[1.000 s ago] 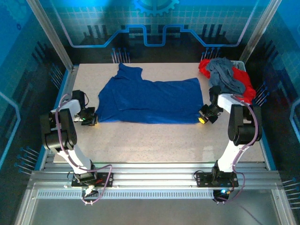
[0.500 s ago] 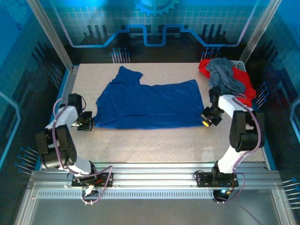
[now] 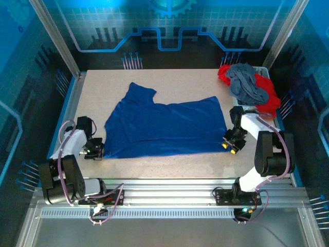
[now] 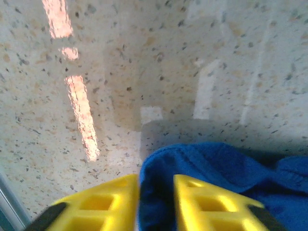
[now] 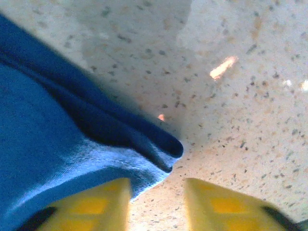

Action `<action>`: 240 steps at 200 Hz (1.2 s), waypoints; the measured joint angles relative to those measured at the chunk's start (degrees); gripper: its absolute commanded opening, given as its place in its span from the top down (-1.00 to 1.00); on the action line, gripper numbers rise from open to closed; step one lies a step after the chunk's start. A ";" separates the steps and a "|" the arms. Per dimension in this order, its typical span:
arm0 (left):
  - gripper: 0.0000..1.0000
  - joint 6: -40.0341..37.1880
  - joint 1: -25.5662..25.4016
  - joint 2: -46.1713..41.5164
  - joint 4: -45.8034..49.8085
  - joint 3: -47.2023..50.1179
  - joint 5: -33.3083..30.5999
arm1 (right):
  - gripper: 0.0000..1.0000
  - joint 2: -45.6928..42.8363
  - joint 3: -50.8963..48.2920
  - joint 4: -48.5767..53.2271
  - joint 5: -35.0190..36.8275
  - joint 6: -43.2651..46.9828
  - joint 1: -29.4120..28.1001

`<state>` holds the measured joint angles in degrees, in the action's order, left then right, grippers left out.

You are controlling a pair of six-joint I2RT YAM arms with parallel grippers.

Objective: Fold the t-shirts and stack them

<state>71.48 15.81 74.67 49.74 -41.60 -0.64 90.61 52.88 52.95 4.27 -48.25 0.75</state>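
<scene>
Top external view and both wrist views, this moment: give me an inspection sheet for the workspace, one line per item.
Surface: speckled beige table, bare along the near edge.
Job's things: blue t-shirt spread flat at centre, one sleeve pointing to the far side; grey t-shirt heaped on red t-shirts at the far right corner.
Clutter: nothing seen.
Grippers: left tool at the blue shirt's near left corner, cloth between its parted yellow fingers; right tool at the near right corner, fingers apart, hem beside the left one.
Cables: purple cables looped along both arms.
Surroundings: blue panelled enclosure walls, metal rails by the arm bases.
</scene>
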 measured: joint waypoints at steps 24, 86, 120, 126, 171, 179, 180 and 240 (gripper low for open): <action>0.04 -3.06 -4.68 -0.35 1.16 -5.97 -1.57 | -0.05 -4.42 1.22 0.02 0.17 1.66 -2.34; -0.07 -3.93 -20.85 3.02 -11.06 -7.67 8.76 | -0.09 -19.91 -1.73 -24.50 -24.61 6.36 -14.71; -0.04 -4.59 -21.46 10.75 -16.98 -7.48 11.28 | -0.06 -19.78 -2.54 -31.28 -32.06 6.27 -18.75; -0.03 -4.83 -21.46 11.93 -17.73 -7.52 11.67 | -0.06 -19.78 -2.78 -31.95 -32.57 6.12 -18.78; 0.07 -6.64 -22.71 18.34 -18.82 -9.14 12.57 | -0.03 -19.78 -3.82 -32.94 -33.44 5.86 -18.75; 0.13 -6.95 -23.12 18.82 -18.84 -9.44 12.59 | -0.01 -19.78 -3.82 -32.98 -33.42 5.86 -18.75; 0.14 -7.04 -23.17 18.84 -18.84 -9.49 12.59 | -0.01 -19.78 -3.82 -33.00 -33.42 5.86 -18.75; 1.00 -8.35 -25.29 19.80 -18.29 -13.66 11.87 | 0.10 -19.43 -4.07 -33.83 -33.46 5.03 -18.75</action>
<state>63.13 -9.47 94.48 31.44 -55.27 11.22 71.18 48.82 19.11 -29.19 -43.22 -18.00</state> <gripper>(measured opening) 0.051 0.455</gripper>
